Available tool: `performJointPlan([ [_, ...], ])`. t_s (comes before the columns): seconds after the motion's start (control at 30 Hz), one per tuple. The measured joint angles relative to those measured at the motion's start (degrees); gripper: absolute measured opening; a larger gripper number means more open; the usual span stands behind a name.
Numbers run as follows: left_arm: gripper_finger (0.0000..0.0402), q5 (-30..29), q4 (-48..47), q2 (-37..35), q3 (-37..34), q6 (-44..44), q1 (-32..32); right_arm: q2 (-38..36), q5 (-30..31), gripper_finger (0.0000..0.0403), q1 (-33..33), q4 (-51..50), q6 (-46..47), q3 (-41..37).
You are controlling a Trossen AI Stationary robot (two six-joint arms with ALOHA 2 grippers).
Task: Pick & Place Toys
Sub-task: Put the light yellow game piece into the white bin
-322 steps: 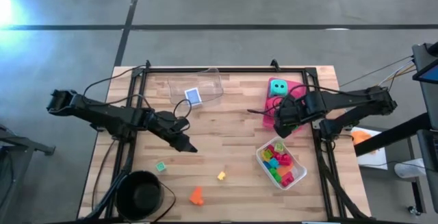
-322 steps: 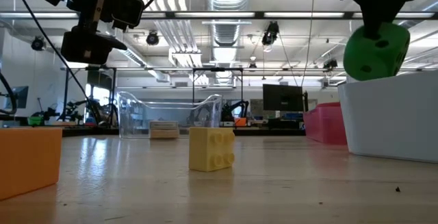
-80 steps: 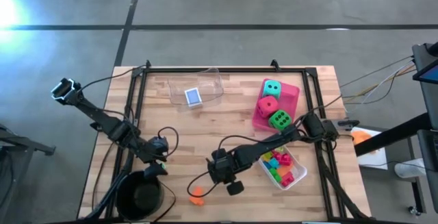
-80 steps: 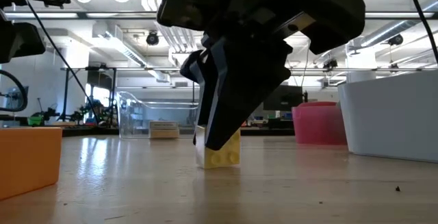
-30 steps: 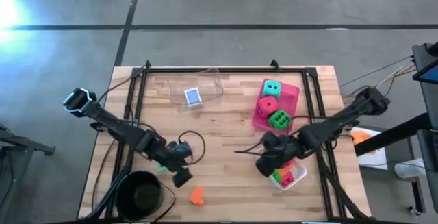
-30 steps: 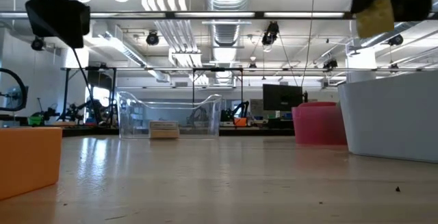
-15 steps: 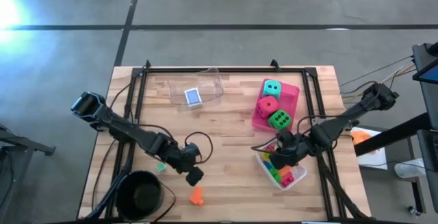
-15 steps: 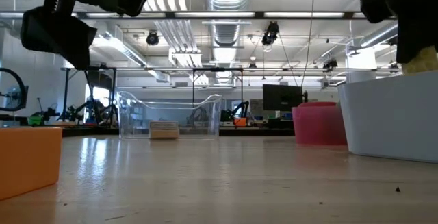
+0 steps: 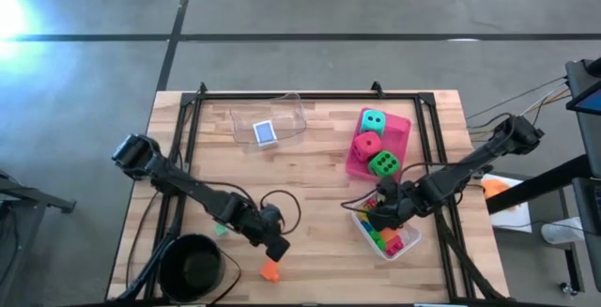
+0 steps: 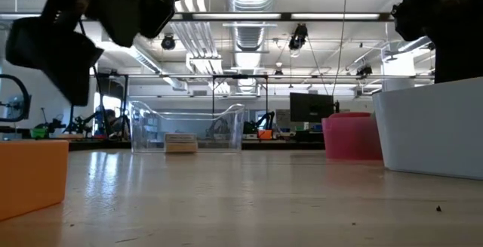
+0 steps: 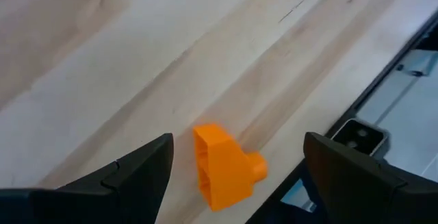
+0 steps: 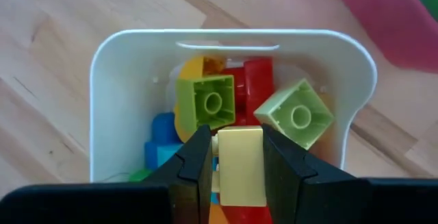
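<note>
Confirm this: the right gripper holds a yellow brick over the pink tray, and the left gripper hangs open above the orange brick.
Wrong tray. The right gripper holds the yellow brick over the white tray of bricks, as the right wrist view shows. The left gripper does hang open above the orange brick.

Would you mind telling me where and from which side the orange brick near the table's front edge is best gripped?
Grip the orange brick across its broad blocky body, not the small round stud jutting from one side. Probably come straight down from above: it lies alone on bare wood, and the open left end effector already straddles it, one finger on each side.
</note>
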Motion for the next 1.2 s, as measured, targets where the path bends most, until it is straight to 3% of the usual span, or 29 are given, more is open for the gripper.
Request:
performJointPlan([
  [0.37, 0.0328, 0.5, 0.0, 1.0, 0.0, -4.4, -3.0, 1.6, 0.6, 0.0083, -1.4, 1.5, -2.2, 0.2],
  [0.77, 0.0328, 0.6, 0.1, 1.2, -0.2, -4.8, -3.5, 6.4, 0.6, 0.0083, -2.0, 2.8, -3.3, 0.2],
  [1.2, 0.0328, 0.8, 0.2, 1.2, -0.2, -4.7, -3.5, 7.0, 0.5, 0.0083, -2.0, 2.9, -3.7, 0.4],
])
